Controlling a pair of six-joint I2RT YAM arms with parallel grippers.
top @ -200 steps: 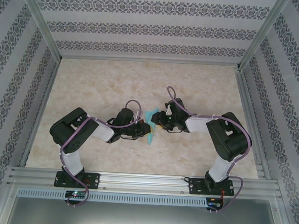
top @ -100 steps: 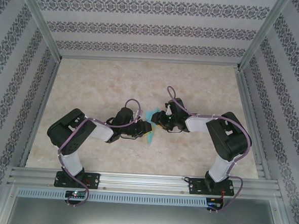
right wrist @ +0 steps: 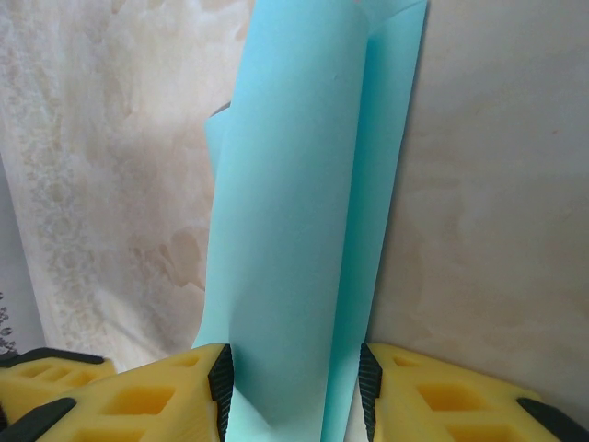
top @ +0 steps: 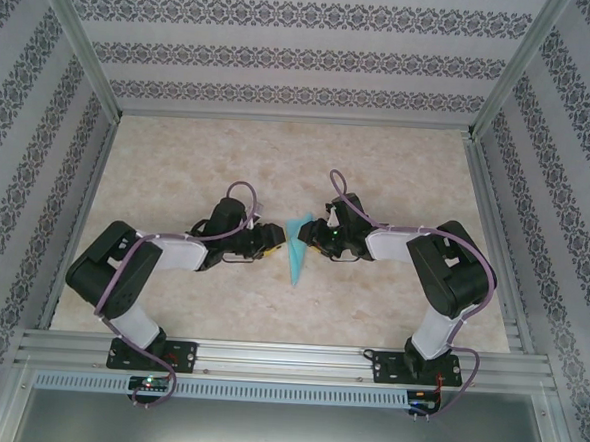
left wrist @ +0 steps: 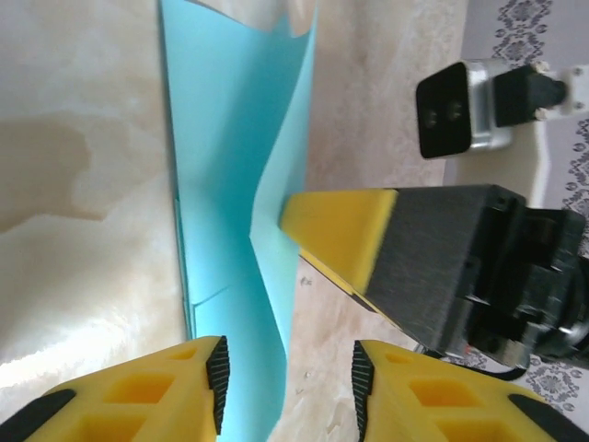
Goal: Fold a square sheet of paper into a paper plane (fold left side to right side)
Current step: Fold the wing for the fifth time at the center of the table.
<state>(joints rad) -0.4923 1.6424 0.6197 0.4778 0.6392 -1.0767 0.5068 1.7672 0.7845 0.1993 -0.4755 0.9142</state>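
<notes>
Top view, paper: the narrow, pointed, light turquoise paper plane (top: 295,251) sits mid-frame on the beige marbled tabletop (top: 178,164). Its long axis runs up-down, with the sharp tip toward the bottom and the wide end up top.

Top view, arms: the black-and-yellow left gripper (top: 272,242) is a little off the plane's left edge. The matching right gripper (top: 312,240) is at its right edge. They face each other across the wide end, the right one closer.

Left wrist view, fingers: the left gripper (left wrist: 290,368) has its yellow fingers spread at the bottom of the frame. The paper's edge passes through the gap and nothing is pinching it.

Left wrist view, paper: the plane (left wrist: 221,138) runs up to the top of the frame. One flap is lifted and curling, and the right gripper's yellow fingertip (left wrist: 336,230) touches that flap from the right.

Right wrist view, fingers: the right gripper (right wrist: 293,378) is spread too. The paper stands between its pads and looks loose rather than clamped, though it comes close to both.

Right wrist view, paper: the plane (right wrist: 304,184) runs straight up from the gap, with the raised layer left of the flat strip.

My take: the crease axis runs crosswise to the line between the grippers. So the left flap has to swing toward the frame's right, and the left gripper looks best placed to do that.
</notes>
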